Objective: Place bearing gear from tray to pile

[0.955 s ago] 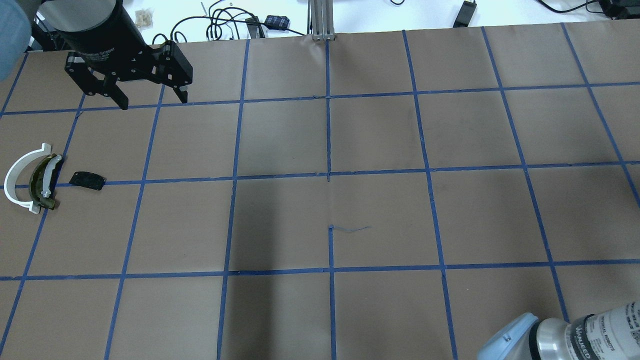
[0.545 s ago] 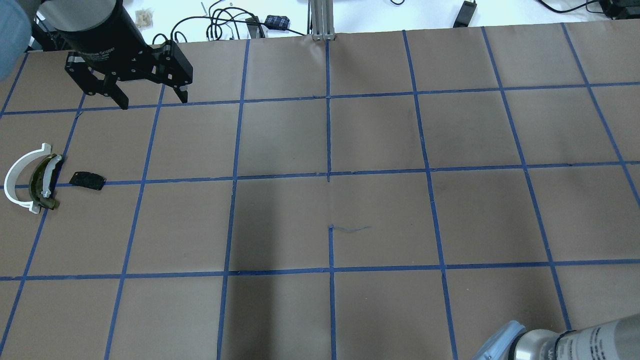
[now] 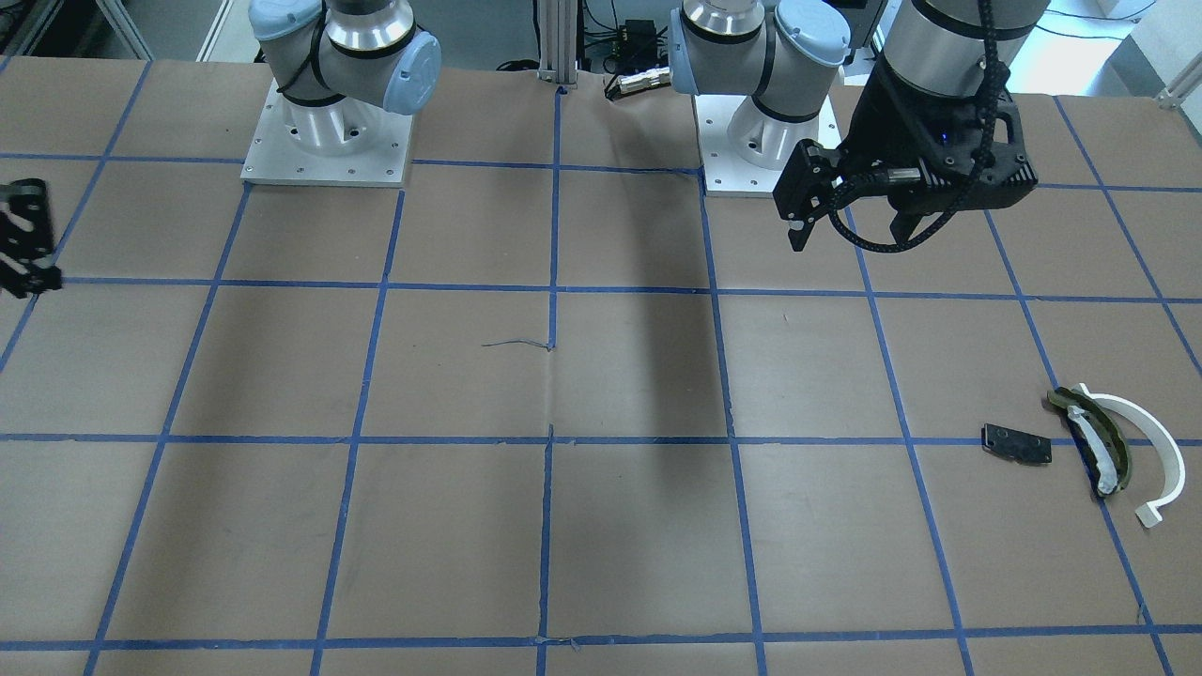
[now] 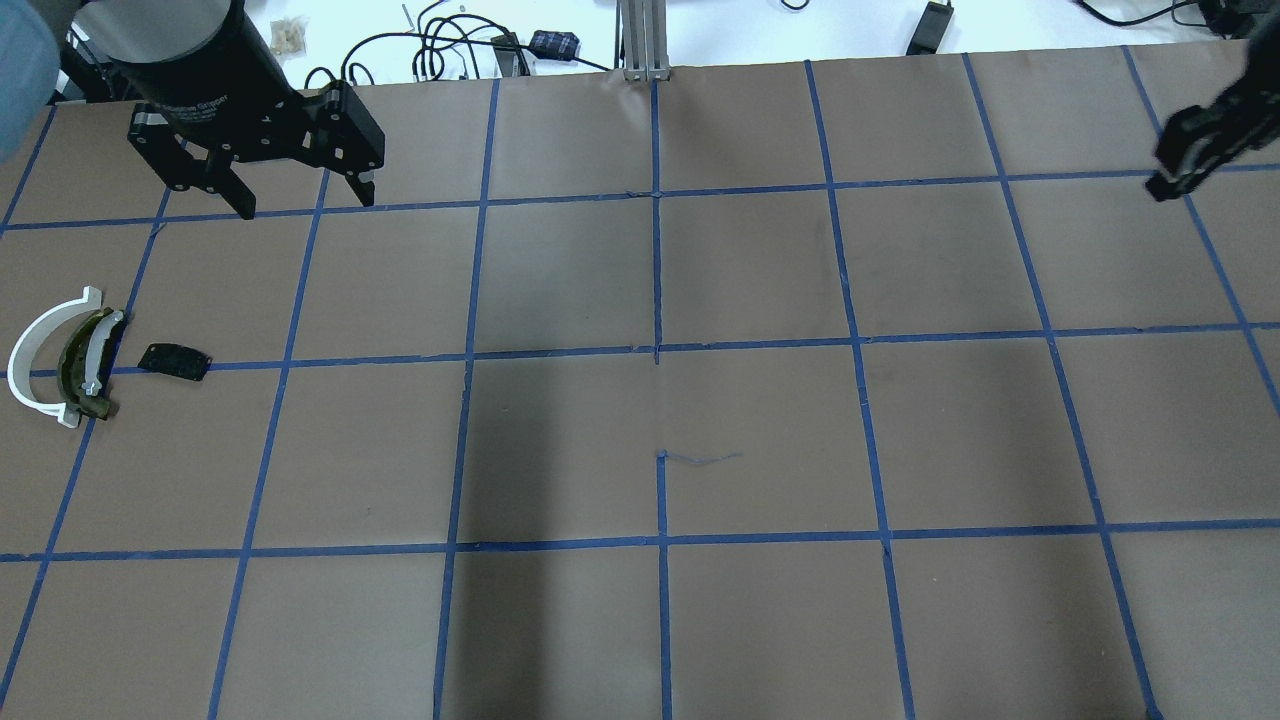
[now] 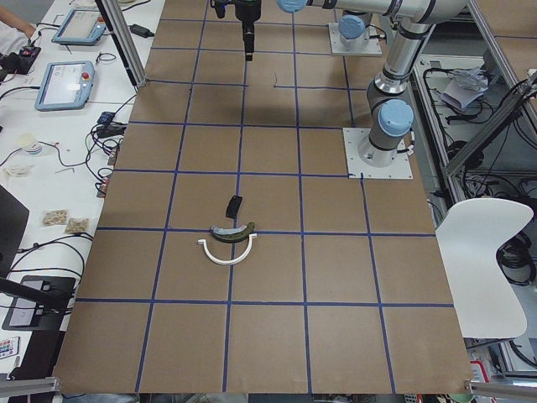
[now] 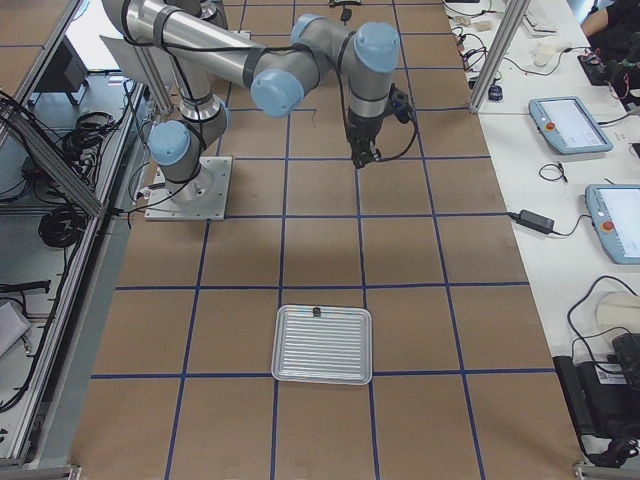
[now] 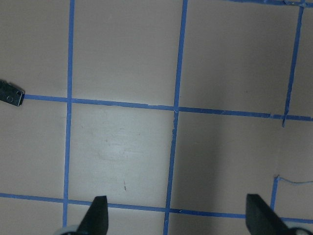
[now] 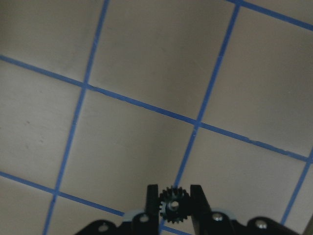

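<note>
The left claw (image 4: 306, 206) hangs wide open; the right claw (image 8: 173, 192) is clamped.

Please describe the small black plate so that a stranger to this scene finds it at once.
Three loose parts lie at the robot's left end of the brown, blue-gridded table. The small black plate lies on a blue line, apart from the white arc and the olive-green curved piece, toward the table's middle; it alone is flat and all black.
</note>
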### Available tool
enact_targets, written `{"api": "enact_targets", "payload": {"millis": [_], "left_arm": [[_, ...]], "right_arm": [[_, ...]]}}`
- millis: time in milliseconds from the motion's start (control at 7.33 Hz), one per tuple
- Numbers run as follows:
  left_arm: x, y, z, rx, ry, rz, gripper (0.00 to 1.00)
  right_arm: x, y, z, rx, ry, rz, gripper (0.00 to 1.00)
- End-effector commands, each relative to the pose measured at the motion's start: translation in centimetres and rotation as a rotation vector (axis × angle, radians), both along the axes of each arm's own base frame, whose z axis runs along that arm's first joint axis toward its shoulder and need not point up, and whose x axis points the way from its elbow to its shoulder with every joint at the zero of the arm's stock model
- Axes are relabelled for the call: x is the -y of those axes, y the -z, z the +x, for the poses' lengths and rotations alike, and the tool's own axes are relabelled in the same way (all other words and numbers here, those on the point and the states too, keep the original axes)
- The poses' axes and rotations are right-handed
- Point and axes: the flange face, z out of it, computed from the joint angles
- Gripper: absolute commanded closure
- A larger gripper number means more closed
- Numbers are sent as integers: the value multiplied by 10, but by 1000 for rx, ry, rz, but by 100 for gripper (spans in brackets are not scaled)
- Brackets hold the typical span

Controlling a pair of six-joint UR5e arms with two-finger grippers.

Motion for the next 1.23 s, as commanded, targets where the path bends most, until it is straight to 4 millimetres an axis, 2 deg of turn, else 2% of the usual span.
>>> {"api": "enact_targets", "payload": {"millis": [0,136,273,409,545,682,818,955,1091], "left_arm": [[0,0,0,0,0,0,0],[0,0,0,0,0,0,0],[-1,0,0,-1,3,0,0],[0,-2,-1,-8,20,-3,0],[2,-8,-1,-11,14,-17,0],[-6,-16,-2,-11,19,-31,0],[-9,-6,-2,-11,22,-10,0],[-9,8,8,-11,42,13,0],[-5,13,4,-42,90,-19,0]], "right_arm": [[10,24,169,0,161,-21,100],[20,50,217,21,258,-19,99],[24,81,275,15,222,-55,99],[17,108,314,-29,180,-37,99],[11,136,331,-57,237,8,99],[6,147,337,-53,258,33,99],[8,176,341,-56,226,56,96],[17,194,355,44,148,52,95],[23,205,359,62,143,35,78]]}}
